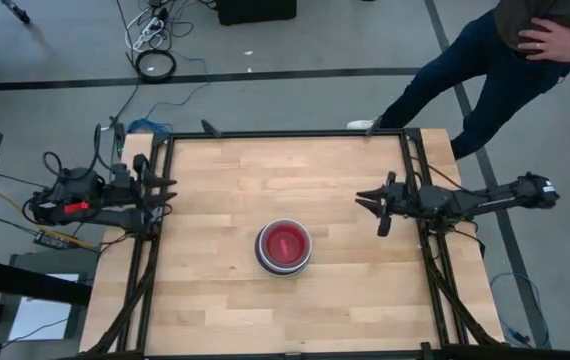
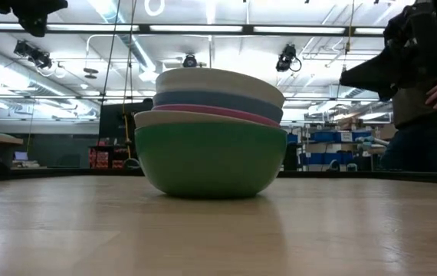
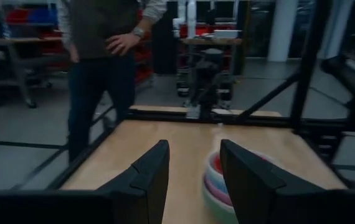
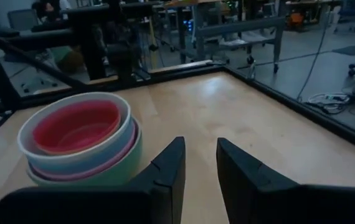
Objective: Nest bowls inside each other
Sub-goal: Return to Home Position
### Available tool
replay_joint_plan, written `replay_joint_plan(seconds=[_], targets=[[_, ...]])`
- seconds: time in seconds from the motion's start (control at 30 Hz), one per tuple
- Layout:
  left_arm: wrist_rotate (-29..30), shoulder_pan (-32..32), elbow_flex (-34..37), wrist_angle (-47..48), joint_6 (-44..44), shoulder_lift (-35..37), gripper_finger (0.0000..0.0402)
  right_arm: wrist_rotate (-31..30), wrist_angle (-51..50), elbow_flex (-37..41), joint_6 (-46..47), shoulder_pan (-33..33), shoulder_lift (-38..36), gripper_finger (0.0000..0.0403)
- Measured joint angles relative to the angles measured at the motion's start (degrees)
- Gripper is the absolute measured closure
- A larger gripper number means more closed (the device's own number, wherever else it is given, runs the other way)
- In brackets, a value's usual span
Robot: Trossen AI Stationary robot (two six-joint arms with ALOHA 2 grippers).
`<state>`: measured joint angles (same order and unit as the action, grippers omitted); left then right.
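The bowls stand nested in one stack [image 1: 284, 247] near the middle of the wooden table. A red bowl [image 4: 76, 126] sits innermost, and pale, blue and pink rims show around it. The green bowl [image 2: 209, 161] is the lowest one that shows, and its base rests on the table. My left gripper [image 1: 170, 190] is open at the table's left edge, pointing level toward the stack [image 3: 213, 180]. My right gripper [image 1: 365, 200] is open to the right of the stack, pointing level toward it, with nothing between its fingers [image 4: 200, 174].
A black frame rail [image 1: 285, 133] runs around the table. A person [image 1: 505, 60] stands just beyond the far right corner. Bare wood [image 1: 215, 180] lies all around the stack. Cables [image 1: 150, 35] lie on the floor past the far edge.
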<state>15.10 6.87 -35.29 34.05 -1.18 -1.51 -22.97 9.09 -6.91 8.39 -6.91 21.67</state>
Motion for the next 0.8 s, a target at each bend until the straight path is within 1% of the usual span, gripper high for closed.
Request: replay_joint_plan(seconds=[0.1, 0.23, 0.33, 0.37, 0.43, 0.53, 0.8], targets=[[-2.2, 0.0, 0.1, 0.0, -2.2, -1.0, 0.0249, 2.4, 0.1, 1.1, 0.4, 1.1, 0.0, 0.0322], [-4.3, 0.0, 3.4, -3.2, -3.8, -2.7, 0.0249, 3.9, 2.6, 4.3, 1.5, 2.7, 0.1, 0.0322], [-4.8, 0.0, 7.3, -7.4, -4.4, -3.7, 0.0249, 5.5, 5.5, 6.4, 2.1, 4.0, 0.1, 0.0322], [-5.0, 0.0, 8.5, -10.1, -4.4, -4.2, 0.0249, 6.2, 6.0, 6.4, 2.2, 4.5, 0.1, 0.0322], [-5.4, 0.0, 10.9, -15.5, -4.4, -4.9, 0.0249, 7.3, 5.7, 6.4, 2.5, 5.3, 0.0, 0.0322], [-5.8, 0.0, 14.0, -20.4, -4.2, -6.2, 0.0249, 9.0, 5.4, 6.4, 2.5, 6.4, 0.1, 0.0322], [-5.3, 0.0, 22.3, -26.7, -3.4, -7.4, 0.0249, 9.7, 5.0, 6.4, 2.5, 8.5, 0.1, 0.0322]])
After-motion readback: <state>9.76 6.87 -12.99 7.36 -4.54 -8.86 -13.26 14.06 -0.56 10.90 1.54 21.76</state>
